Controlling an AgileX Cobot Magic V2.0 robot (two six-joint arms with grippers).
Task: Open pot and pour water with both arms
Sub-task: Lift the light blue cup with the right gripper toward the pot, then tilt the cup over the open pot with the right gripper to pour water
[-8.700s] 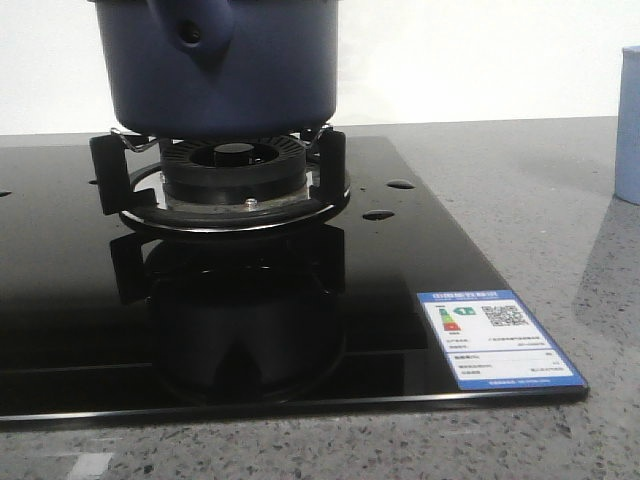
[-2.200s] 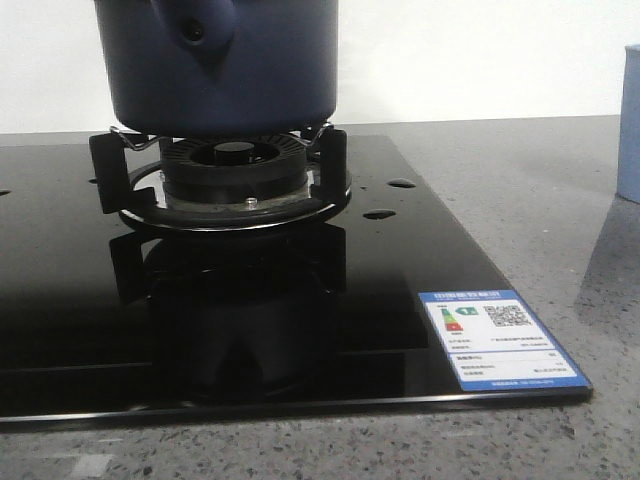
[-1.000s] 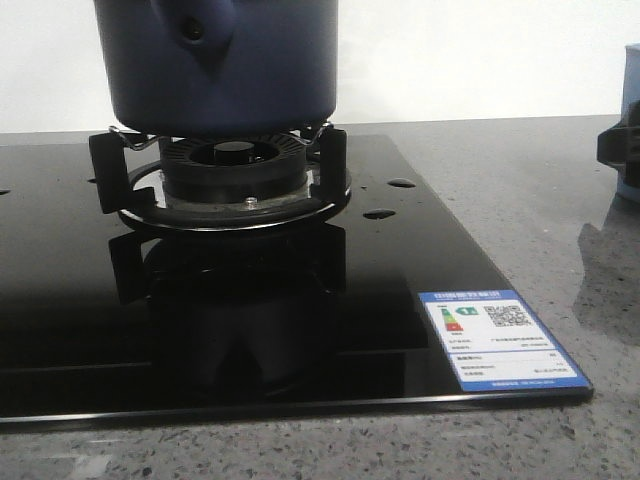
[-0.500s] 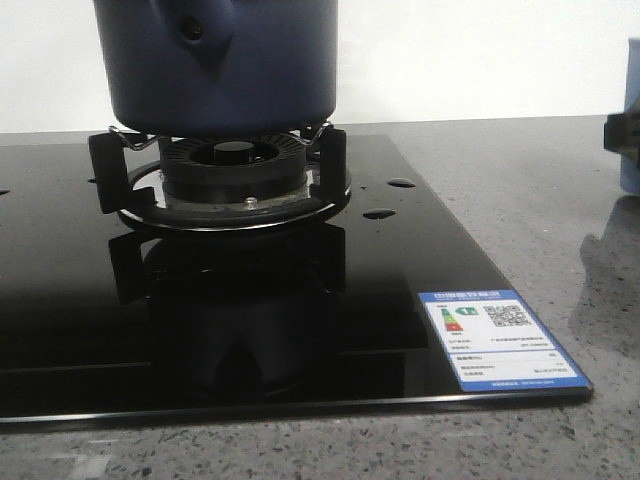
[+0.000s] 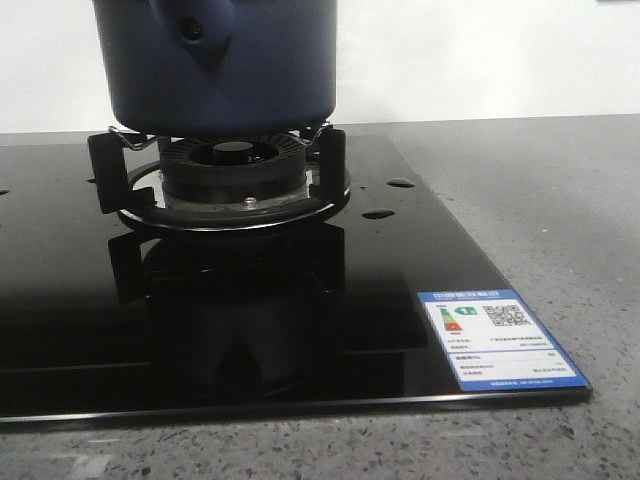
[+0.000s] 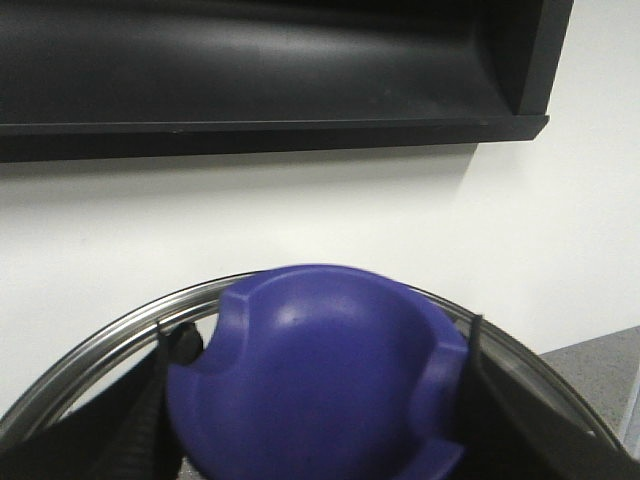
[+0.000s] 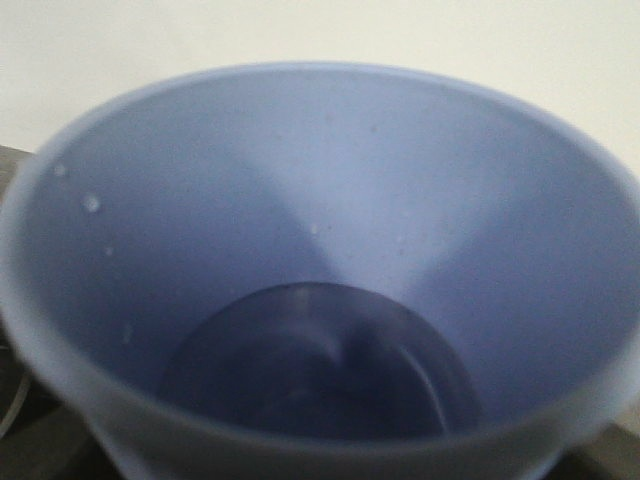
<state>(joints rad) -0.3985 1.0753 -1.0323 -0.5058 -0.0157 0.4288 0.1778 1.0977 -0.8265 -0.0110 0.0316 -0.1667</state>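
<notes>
The dark navy pot stands on the burner stand. Its pierced handle lug faces me and its top is cut off by the view's edge. In the left wrist view my left gripper is shut on the lid's purple-blue knob, with dark fingers on both sides. The lid's steel rim is held up against the white wall. The pale blue cup fills the right wrist view with water in its bottom. My right gripper holds it, its fingers hidden under the cup.
The glossy black cooktop carries a blue and white label at its front right corner. Grey speckled counter lies to its right. A black range hood hangs above the lid in the left wrist view.
The pale blue cup at the front view's right edge, reached by a dark gripper a second ago, has risen out of that view. The pot has not moved.
</notes>
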